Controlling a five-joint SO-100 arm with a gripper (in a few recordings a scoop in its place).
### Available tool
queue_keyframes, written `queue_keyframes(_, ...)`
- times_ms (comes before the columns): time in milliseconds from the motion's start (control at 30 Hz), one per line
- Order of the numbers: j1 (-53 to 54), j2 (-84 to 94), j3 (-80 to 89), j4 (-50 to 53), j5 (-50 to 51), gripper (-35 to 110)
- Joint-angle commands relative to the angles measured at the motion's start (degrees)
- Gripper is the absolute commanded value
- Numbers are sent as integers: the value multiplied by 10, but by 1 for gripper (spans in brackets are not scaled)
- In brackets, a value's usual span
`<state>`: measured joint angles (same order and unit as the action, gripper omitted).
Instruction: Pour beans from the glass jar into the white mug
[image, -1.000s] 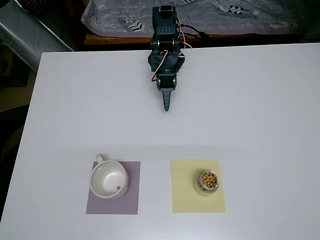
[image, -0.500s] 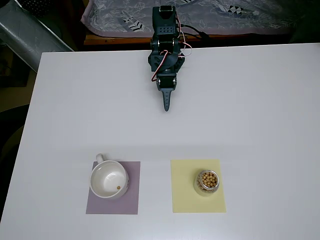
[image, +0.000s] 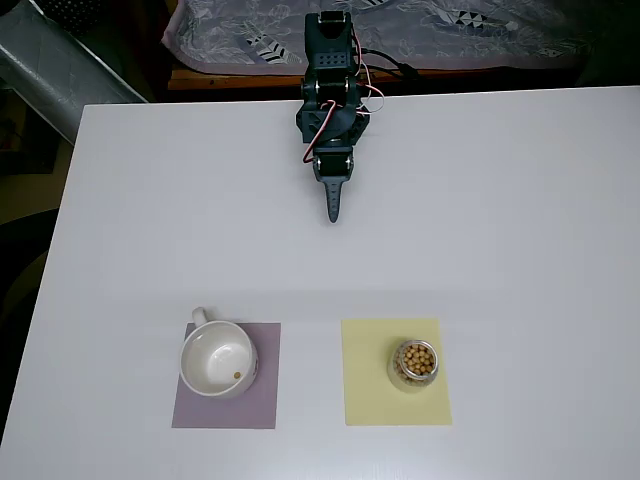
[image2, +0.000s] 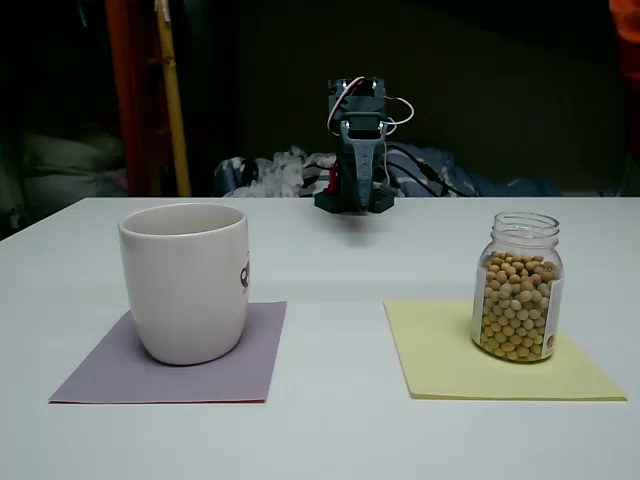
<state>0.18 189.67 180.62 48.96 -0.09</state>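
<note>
You are at the very start: nothing is picked up yet. The tabletop (image: 520, 220) is white and broad, and your arm (image: 330, 90) sits folded at its far edge, well apart from everything you need. In the overhead view the white mug (image: 216, 360) stands upright on a purple mat (image: 262, 400) at the left, with what looks like a single bean in its bottom. To its right the glass jar (image2: 517, 287) stands upright on a yellow mat (image: 365, 380), nearly full of beans (image2: 512, 310). Your pincer (image: 332, 205) points down the tabletop toward them; its jaws look pressed together, though the overhead view is too small to be sure. Next you must spread the jaws, reach out to the jar and take it round its side.
</note>
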Motion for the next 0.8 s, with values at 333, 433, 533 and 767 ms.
queue_keyframes(333,4,22,4,7,5,0)
queue_keyframes(433,4,22,4,7,6,0)
queue_keyframes(533,5,22,4,7,7,0)
queue_keyframes(767,13,22,4,7,17,0)
